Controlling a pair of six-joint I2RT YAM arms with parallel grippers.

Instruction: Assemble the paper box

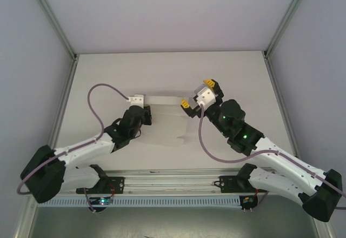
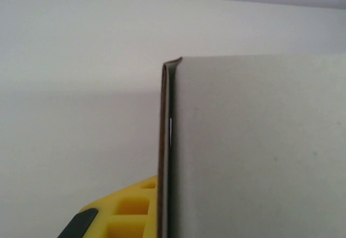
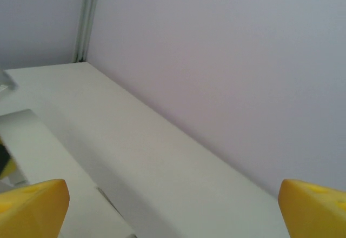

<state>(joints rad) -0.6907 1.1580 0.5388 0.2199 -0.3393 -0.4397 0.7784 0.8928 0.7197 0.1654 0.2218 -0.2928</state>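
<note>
Left pincer (image 1: 146,113) of mine clamped on thin white card paper box (image 1: 167,125), forearm low | right pincer (image 1: 198,93) apart, wrist upturned

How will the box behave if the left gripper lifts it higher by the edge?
The box is thin folded card, so it would probably feel light and bend or sag away from the left gripper. Its doubled edge looks stiffer. Held up by its edge, it would likely swing when pushed, not tip.

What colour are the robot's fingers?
Yellow. The right gripper shows it best, in the right wrist view.
</note>
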